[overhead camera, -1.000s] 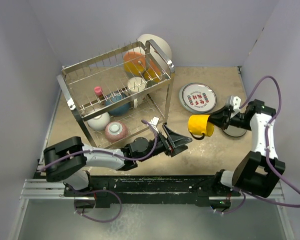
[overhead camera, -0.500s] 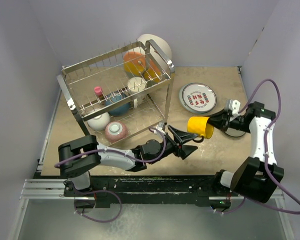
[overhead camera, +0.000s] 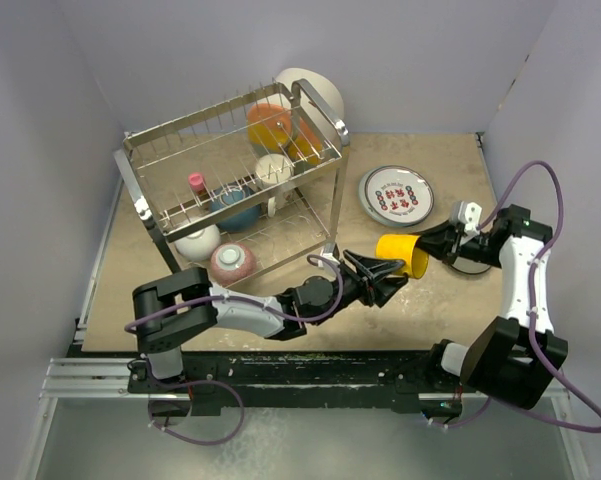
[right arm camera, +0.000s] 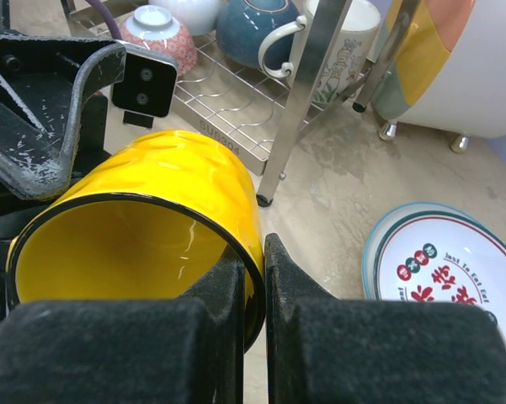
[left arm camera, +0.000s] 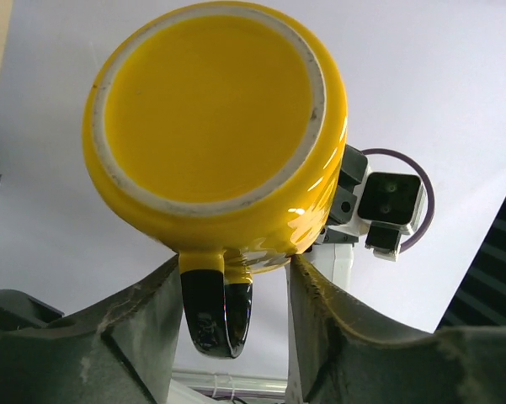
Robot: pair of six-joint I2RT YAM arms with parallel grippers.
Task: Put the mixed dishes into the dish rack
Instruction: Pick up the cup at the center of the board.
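One yellow cup is pinched at the rim by the right claw, its handle offered between the spread left claw, apparently for handover.

Soft, even overhead light is filling the top view, casting only faint shadows beneath the dish rack, whose chrome wire is glinting toward 12 o'clock. In the left wrist view, the yellow cup is catching small white glare spots at its 4 o'clock edge against a washed-out pale wall, while the dark fingers at 6 o'clock are looking soft. In the right wrist view, black pads at 6 o'clock are blurring, and the red-lettered plate at 4 o'clock is showing crisp.
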